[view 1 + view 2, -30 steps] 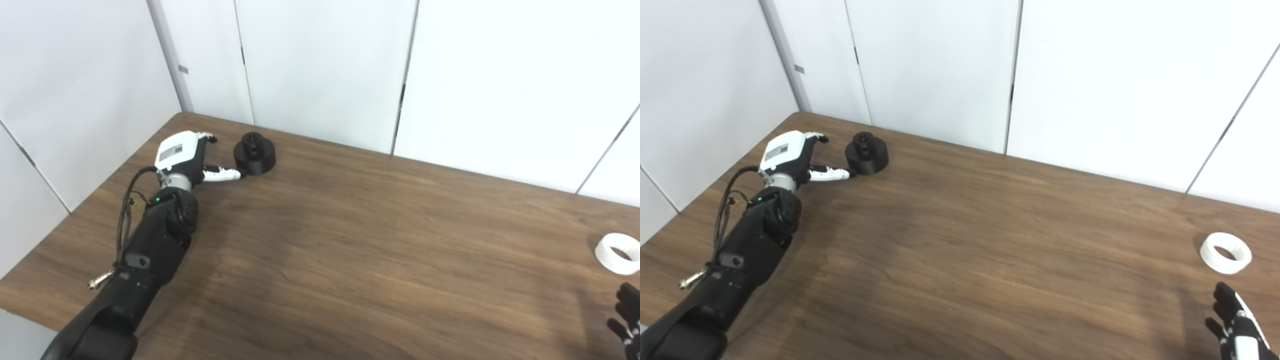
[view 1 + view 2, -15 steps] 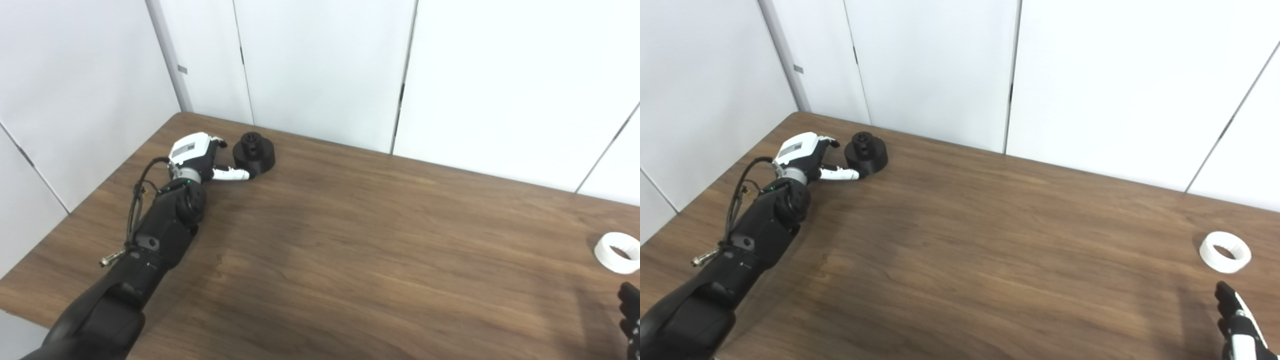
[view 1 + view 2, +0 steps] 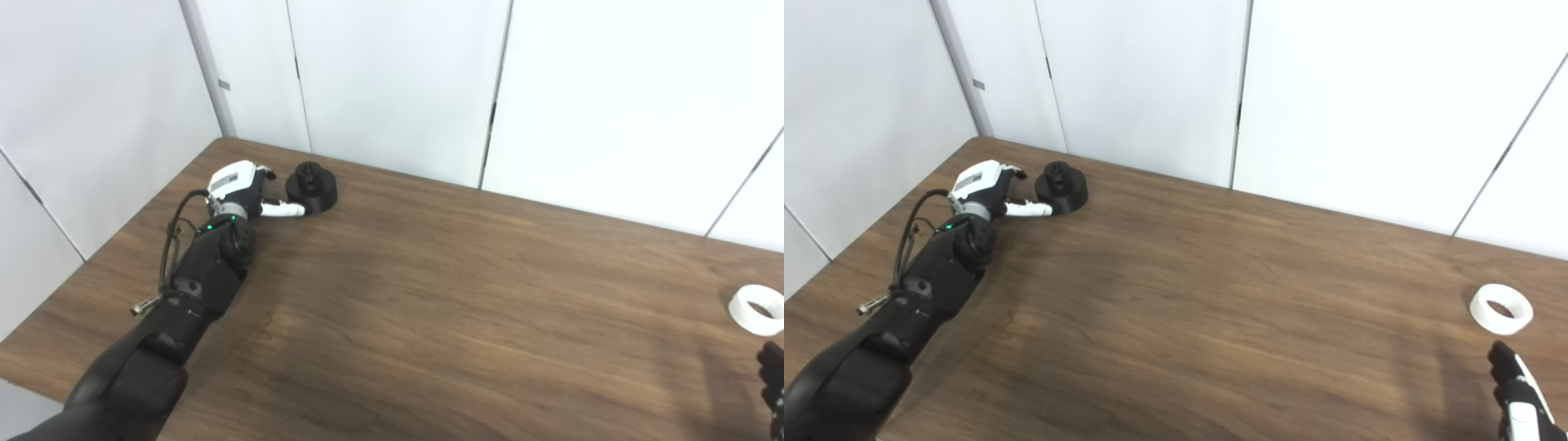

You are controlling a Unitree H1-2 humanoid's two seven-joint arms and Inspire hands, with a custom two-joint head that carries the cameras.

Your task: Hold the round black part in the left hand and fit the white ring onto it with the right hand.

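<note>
So the round black plastic part [image 3: 312,187], a squat disc with a raised hub on top, sits near the far left corner of the dark wooden table [image 3: 429,306]. The left hand [image 3: 245,187] is right beside it, spread around it but not closed: the white thumb [image 3: 283,209] lies along the near side of the base and looks like it's touching, while the other fingers reach toward the far side. I'd call it an open hand about to grab, nothing lifted yet.

Over by the right edge, the white plastic ring [image 3: 1501,309] lies flat, and the right hand [image 3: 1519,398] is just beside it on the near side, mostly cut off by the frame. Fingers seem extended and empty, but I honestly can't tell for sure.

What could go wrong, imo: if the thumb pushes before the far fingers land, the part slides toward the far edge instead of getting pinched. A grip across the hub would also block the ring's seat. And the ring is close enough to the right edge that a clumsy approach could nudge it off.
</note>
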